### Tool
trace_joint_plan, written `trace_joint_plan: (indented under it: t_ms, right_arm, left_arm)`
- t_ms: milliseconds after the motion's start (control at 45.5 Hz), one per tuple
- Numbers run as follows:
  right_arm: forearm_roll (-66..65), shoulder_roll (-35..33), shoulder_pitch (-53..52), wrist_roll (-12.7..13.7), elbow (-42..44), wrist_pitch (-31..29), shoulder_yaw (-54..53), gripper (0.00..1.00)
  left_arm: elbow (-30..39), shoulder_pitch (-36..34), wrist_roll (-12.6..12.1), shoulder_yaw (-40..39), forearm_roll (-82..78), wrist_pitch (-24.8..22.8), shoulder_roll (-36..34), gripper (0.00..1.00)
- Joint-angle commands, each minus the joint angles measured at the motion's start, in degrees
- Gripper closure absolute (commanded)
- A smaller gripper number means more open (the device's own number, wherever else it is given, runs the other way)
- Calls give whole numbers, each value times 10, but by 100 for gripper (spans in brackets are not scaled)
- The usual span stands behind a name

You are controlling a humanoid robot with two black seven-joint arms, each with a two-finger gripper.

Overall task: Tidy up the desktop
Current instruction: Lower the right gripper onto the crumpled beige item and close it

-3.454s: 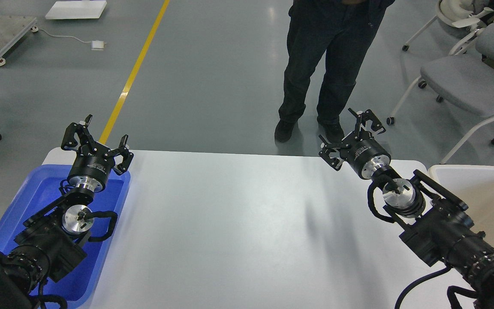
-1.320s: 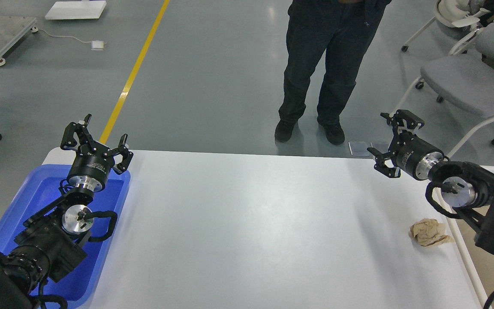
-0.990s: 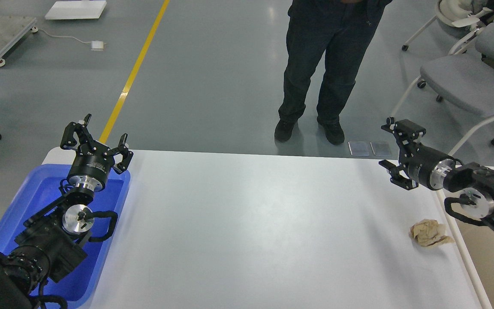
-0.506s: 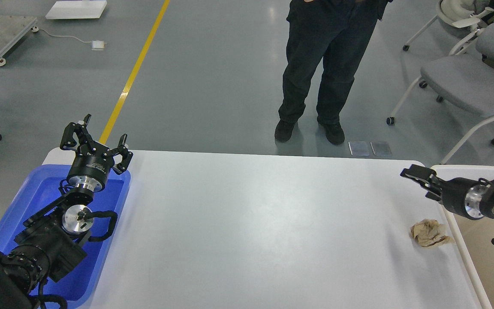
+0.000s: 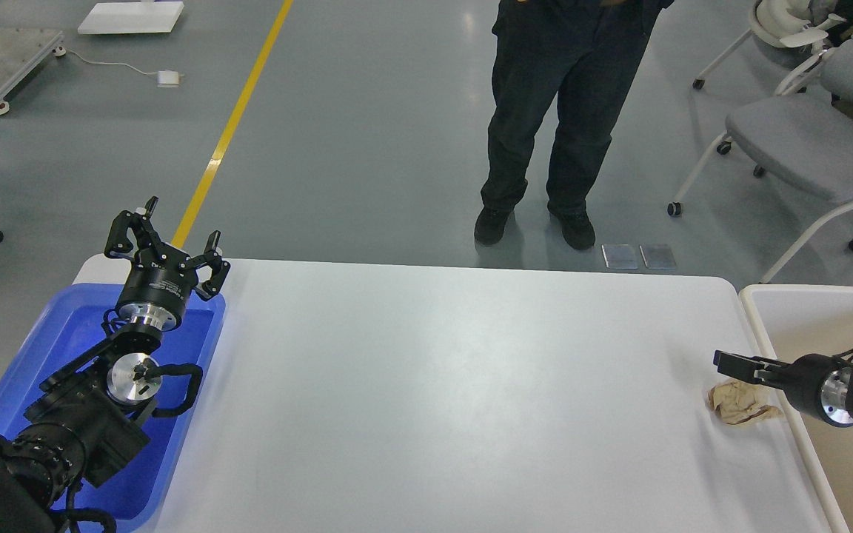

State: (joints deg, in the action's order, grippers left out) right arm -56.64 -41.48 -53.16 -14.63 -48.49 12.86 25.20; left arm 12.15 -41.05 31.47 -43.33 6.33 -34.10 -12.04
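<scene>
The white desktop [image 5: 434,385] fills the middle of the head view. A crumpled ball of brown paper [image 5: 741,403] lies on it near the right edge. My right gripper [image 5: 724,360] comes in from the right, still well above the paper. I see it side-on, so its fingers cannot be told apart. My left gripper [image 5: 167,231] is open and empty, held above the far end of the blue tray [image 5: 41,348].
A cream bin [image 5: 811,311] stands against the desktop's right edge. A person in dark clothes [image 5: 545,133] stands just beyond the far edge. Grey chairs [image 5: 804,141] are at the back right. Two small plates [image 5: 637,256] lie on the floor.
</scene>
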Motion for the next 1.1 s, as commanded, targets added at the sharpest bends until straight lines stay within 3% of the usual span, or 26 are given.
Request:
trace_joint_plan:
  t_ms: [0,462,1078]
  right_arm:
    - [-20,33,5,-5,43,43,53,0]
    - [-19,74,38,-30,125,40,57,0]
    - [-12,102,61,-30,149,38,47,0]
  left_arm:
    - [0,0,0,0,0,0,0,0]
    - [0,0,0,0,0,0,-1,0]
    - [0,0,0,0,0,1,0,0]
